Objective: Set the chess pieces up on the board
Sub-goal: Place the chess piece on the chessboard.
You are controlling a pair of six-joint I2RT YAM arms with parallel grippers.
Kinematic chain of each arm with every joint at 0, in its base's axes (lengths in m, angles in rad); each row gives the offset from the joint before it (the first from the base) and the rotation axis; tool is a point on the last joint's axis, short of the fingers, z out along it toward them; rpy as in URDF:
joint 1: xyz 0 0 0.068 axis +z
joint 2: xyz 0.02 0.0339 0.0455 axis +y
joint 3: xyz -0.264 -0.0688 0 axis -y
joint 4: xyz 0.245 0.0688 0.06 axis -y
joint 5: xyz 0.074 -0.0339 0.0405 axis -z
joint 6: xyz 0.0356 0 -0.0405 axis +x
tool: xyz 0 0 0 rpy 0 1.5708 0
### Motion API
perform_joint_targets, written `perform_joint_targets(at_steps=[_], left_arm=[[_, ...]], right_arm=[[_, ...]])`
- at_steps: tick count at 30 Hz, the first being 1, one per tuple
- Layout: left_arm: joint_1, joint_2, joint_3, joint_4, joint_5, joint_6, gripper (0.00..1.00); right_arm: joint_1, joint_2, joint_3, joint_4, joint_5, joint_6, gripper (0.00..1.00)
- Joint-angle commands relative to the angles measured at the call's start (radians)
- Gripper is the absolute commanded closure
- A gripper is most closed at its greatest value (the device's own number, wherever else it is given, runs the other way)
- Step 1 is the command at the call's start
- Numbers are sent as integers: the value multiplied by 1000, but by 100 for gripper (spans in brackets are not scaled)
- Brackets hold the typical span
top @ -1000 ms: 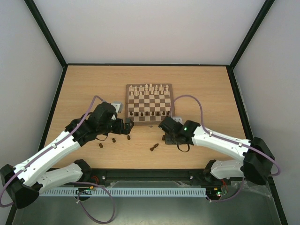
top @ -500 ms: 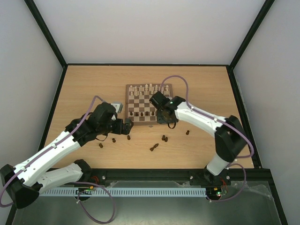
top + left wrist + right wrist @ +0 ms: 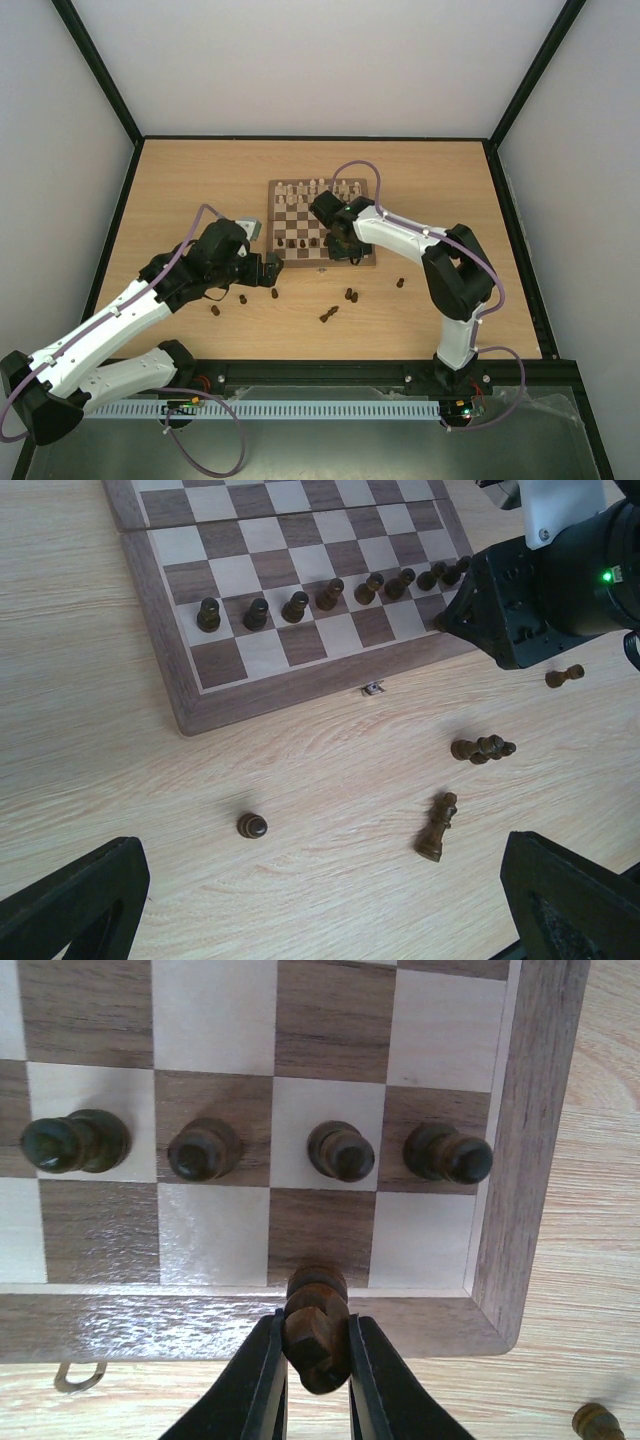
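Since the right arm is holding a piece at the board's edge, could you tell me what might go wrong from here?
The right gripper holds a dark chess piece at a dark square by the near border of the board, so it may land off-square. The dark pawns stand just one rank beyond; the fingers could topple them while lowering.

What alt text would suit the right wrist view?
The right gripper is shut on a dark chess piece at a dark square by the near border of the board. Beyond it, four other dark pieces stand in a row.
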Motion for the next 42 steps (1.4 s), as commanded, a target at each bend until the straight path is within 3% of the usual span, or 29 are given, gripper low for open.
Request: perform_joint_targets(at_steps=[1, 28, 42], left_arm=[[-3, -7, 14, -18, -17, 14, 1], [-2, -1, 15, -19, -23, 13, 1], [-2, 1, 21, -26, -31, 11, 1]], right_arm=[[-17, 28, 33, -56, -6, -25, 99], [-52, 49, 45, -9, -63, -58, 97], [-52, 52, 49, -20, -59, -61, 87]])
